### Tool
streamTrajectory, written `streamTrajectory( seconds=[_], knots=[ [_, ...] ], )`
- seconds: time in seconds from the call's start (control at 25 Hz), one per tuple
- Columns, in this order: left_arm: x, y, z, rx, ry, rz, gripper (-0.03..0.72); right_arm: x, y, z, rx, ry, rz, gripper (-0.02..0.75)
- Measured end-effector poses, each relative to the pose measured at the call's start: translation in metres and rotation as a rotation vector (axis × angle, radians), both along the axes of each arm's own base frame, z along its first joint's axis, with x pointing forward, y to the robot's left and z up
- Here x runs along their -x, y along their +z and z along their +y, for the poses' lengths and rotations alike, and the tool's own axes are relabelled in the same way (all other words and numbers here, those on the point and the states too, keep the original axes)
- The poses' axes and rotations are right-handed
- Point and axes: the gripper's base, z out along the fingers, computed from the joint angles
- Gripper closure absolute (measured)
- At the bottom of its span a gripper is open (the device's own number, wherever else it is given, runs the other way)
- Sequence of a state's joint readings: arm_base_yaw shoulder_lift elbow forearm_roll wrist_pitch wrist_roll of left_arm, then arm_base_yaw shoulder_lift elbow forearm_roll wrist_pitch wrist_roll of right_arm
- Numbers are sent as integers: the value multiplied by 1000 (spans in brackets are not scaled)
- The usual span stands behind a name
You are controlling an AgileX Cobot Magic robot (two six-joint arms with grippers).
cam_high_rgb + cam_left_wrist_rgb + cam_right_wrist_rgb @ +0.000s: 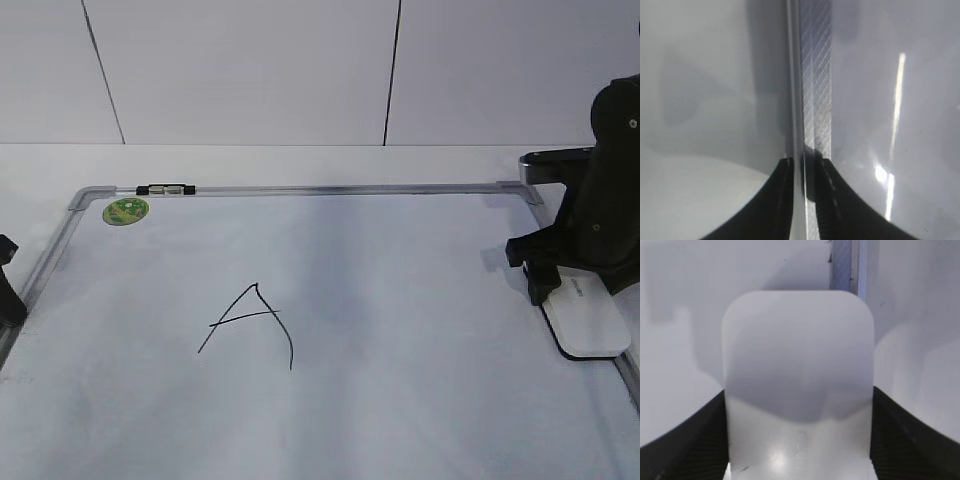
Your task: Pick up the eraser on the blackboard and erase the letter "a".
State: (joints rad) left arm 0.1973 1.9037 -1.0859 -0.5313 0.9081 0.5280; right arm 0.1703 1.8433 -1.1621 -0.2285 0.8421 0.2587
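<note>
The eraser [797,385] fills the right wrist view, a white rounded block lying on the blackboard [400,300] between the two dark jaws of the right pincer [799,440]. The jaws stand wide, flanking the eraser's long sides; whether they press it yet cannot be told. Just beyond the pincer's tips runs the board's grey frame.

In the exterior view this pincer sits low over the eraser at the board's right edge. Well away to its left, near the board's middle, is a hand-drawn angular "A" [252,325], the only letter visible. Farther back along the top frame lie a marker [166,189] and a green sticker [125,211].

The left pincer [804,172], nearly clenched, has its jaws either side of the left frame rail, apparently steadying the board.

Risk, as a judgement: the smooth plastic could slip or tilt if the jaws close off-centre, and dragging it could shift the board if the left hold is weak.
</note>
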Motion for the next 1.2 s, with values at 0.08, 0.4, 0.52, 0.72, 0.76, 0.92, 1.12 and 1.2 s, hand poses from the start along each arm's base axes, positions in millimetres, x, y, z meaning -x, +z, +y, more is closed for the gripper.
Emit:
streamTrajectory(
  seconds=[0.08,0.4,0.52,0.72,0.76,0.92,1.12,1.2],
  knots=[
    [0,0,0,0,0,0,581,0,0,1,-8,-6,1,156],
    [0,0,0,0,0,0,580,0,0,1,-11,5,5,156],
    [0,0,0,0,0,0,580,0,0,1,-10,5,7,156],
    [0,0,0,0,0,0,580,-2,4,1,-7,0,10,156],
    [0,0,0,0,0,0,580,-2,5,1,-5,-1,12,156],
    [0,0,0,0,0,0,580,-3,9,1,-3,-6,17,156],
    [0,0,0,0,0,0,579,-1,21,0,-4,-10,2,156],
    [0,0,0,0,0,0,579,0,27,0,-2,-14,2,156]
  ],
)
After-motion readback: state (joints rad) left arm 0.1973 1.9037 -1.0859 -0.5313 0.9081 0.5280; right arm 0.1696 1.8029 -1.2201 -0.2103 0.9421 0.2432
